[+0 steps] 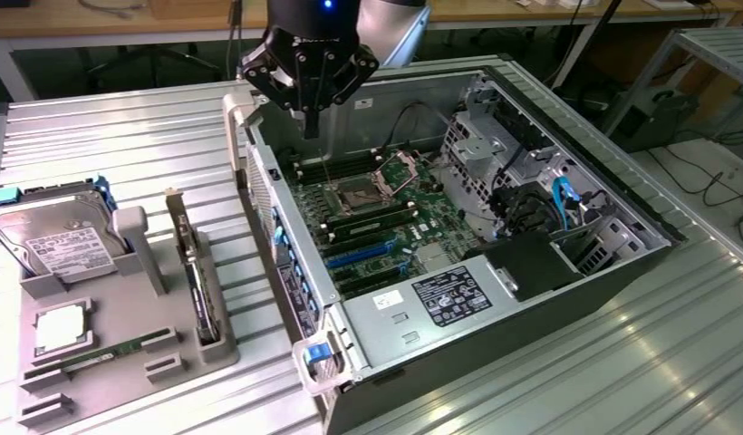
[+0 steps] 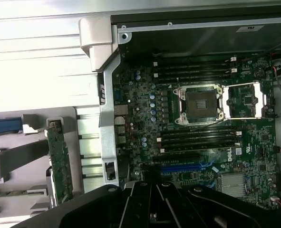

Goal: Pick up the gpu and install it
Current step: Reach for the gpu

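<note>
Ribbed metal bench (image 1: 130,136), gpu (image 1: 202,290) upright in grey rack (image 1: 130,313), gripper (image 1: 310,134) over open case (image 1: 589,149), fingers (image 1: 307,118) seemingly pressed together.

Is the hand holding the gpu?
No, the gpu stands in the gray holder beside the case, apart from the hand.

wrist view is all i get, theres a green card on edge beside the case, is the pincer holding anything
Observer: No. The black pincer is shut and empty, and it hangs above the open grey metal computer case.
Operator: where does that card sit
Observer: The gpu, a thin green card with a silver metal bracket, stands on edge in a grey plastic holder tray, apart from the pincer.
Operator: anything else in that tray
Observer: A silver hard drive with a white label stands to the exterior view's left of the gpu.
</note>
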Robot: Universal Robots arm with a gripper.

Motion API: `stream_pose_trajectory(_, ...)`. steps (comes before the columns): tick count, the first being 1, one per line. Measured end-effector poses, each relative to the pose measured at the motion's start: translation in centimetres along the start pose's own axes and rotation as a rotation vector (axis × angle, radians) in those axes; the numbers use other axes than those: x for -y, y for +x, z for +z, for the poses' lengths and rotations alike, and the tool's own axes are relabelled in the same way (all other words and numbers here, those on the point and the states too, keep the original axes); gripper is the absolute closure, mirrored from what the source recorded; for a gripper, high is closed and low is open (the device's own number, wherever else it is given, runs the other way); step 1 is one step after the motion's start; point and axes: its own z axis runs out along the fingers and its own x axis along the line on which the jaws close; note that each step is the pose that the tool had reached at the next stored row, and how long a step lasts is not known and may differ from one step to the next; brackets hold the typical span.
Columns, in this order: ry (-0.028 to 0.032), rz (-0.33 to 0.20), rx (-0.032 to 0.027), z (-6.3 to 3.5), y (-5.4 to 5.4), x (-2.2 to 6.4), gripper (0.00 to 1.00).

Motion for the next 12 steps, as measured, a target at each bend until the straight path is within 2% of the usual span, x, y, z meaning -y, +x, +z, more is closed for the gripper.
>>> stream_pose_trajectory(12,0.0000,0.000,0.0000,-0.04,1.5,0.12,0.89)
